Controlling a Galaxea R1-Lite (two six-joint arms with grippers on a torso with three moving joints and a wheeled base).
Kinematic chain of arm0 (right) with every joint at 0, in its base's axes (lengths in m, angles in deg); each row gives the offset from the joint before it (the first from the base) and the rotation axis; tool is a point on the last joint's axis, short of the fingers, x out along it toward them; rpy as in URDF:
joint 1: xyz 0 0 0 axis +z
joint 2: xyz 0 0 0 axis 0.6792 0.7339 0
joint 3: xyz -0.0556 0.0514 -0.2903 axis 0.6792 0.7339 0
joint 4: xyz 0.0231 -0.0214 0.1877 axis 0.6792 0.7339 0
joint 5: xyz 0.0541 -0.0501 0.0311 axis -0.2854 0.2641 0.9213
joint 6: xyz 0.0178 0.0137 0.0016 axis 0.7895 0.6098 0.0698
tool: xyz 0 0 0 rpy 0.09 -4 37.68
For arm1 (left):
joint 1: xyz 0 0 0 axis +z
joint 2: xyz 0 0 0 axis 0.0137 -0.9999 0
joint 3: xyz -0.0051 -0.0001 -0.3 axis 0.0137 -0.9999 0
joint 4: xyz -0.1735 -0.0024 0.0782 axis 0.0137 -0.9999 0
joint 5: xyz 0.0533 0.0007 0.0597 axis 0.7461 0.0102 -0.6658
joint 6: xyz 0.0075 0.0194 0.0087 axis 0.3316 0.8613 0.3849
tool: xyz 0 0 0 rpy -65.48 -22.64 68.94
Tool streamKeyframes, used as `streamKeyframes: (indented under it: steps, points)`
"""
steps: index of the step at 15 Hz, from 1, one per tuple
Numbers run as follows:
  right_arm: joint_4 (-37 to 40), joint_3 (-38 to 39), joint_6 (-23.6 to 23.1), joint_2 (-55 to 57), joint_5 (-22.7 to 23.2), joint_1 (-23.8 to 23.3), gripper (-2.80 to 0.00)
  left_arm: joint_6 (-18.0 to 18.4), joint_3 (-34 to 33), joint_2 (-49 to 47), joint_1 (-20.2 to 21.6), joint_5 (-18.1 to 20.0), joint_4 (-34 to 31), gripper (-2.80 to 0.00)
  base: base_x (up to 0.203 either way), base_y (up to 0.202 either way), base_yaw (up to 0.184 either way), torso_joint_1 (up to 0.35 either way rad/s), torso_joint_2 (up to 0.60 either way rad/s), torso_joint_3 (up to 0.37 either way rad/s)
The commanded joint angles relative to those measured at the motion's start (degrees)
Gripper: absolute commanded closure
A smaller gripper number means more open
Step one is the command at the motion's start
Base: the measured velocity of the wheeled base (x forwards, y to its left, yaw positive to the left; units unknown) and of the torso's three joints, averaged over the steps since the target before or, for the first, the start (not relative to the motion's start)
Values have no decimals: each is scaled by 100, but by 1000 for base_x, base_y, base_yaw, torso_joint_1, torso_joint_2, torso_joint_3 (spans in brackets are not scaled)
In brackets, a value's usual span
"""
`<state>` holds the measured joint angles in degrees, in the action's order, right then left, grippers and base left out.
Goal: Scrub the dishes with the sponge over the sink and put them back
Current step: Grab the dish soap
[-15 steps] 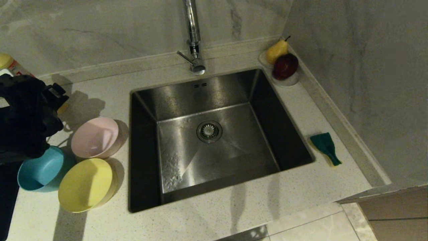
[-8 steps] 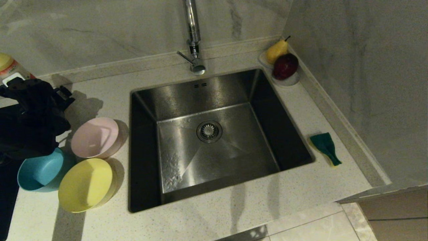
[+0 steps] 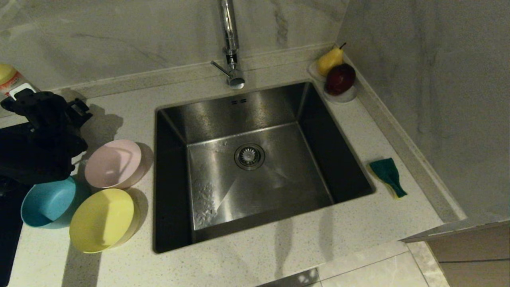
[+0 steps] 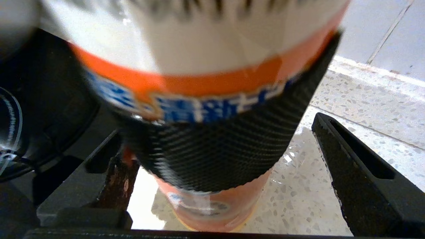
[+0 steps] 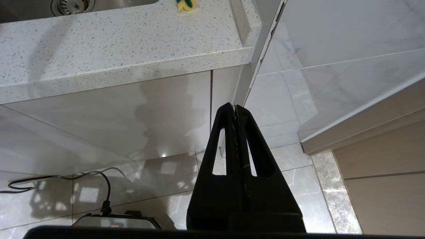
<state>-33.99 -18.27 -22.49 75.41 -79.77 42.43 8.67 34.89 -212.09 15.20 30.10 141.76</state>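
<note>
Three small bowls, pink (image 3: 113,163), blue (image 3: 48,202) and yellow (image 3: 102,220), sit clustered on the speckled surface (image 3: 279,255) just beside the sink's (image 3: 255,159) left rim. The sponge (image 3: 388,175), green face up, lies near the surface's right edge, past the sink. The left hand (image 3: 48,109) hovers at the back left corner, fingers spread wide around a detergent bottle (image 4: 206,99), not gripping it. The right hand (image 5: 235,111) hangs below the surface's front edge, clenched on nothing.
</note>
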Motion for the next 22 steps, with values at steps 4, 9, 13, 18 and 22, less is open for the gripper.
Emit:
streamKeyframes:
  steps: [4,9,13,18,22]
  points:
    - [2,0,3,6,2,0,0,5,359,-270,1,-24,21,-280,0,0,0,0,0,0]
    - [2,0,3,6,2,0,0,146,648,-410,7,-24,18,0,0,0,0,0,0,0]
    - [2,0,3,6,2,0,0,128,648,-416,1,-24,19,0,0,0,0,0,0,0]
    - [2,0,3,6,2,0,0,142,623,422,24,-46,-169,0,0,0,0,0,0,0]
    - [2,0,3,6,2,0,0,153,597,1652,19,82,-1033,0,0,0,0,0,0,0]
